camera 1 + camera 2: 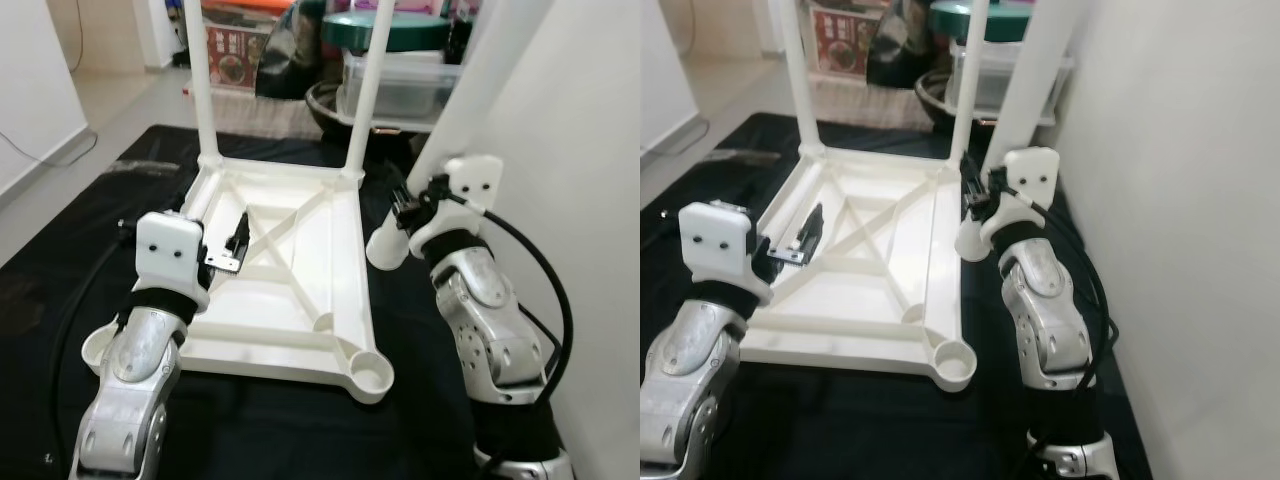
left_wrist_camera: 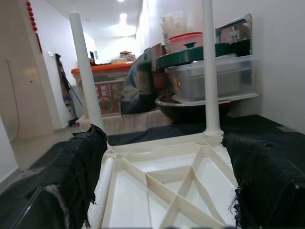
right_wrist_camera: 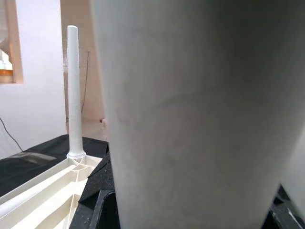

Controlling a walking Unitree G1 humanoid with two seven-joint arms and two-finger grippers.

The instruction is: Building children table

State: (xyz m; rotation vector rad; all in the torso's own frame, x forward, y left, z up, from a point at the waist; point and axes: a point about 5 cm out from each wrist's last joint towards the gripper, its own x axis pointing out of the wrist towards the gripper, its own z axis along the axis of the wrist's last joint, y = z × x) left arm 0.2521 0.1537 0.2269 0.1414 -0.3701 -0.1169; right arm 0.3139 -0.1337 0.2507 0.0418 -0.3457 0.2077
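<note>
A white plastic table top [image 1: 300, 270] lies upside down on a black mat. Two white legs [image 1: 200, 70] stand upright in its far corners. The near right socket [image 1: 373, 376] and near left socket [image 1: 98, 348] are bare. My left gripper [image 1: 238, 236] hovers over the left side of the ribbed underside, open, its black padded fingers [image 2: 81, 176] spread apart with nothing between them. My right gripper [image 1: 412, 208] is shut on a third white leg [image 1: 470, 90], held tilted just off the table's right edge, its lower end [image 1: 385, 250] well above the mat. In the right wrist view this leg [image 3: 190, 114] looms close.
A white wall [image 1: 590, 150] runs close along the right. At the back stand a dark bowl [image 1: 325, 100], a clear plastic bin [image 1: 400, 85] with a green lid and other boxes. Black cables [image 1: 545, 270] loop by my right arm. Bare floor [image 1: 110, 110] lies far left.
</note>
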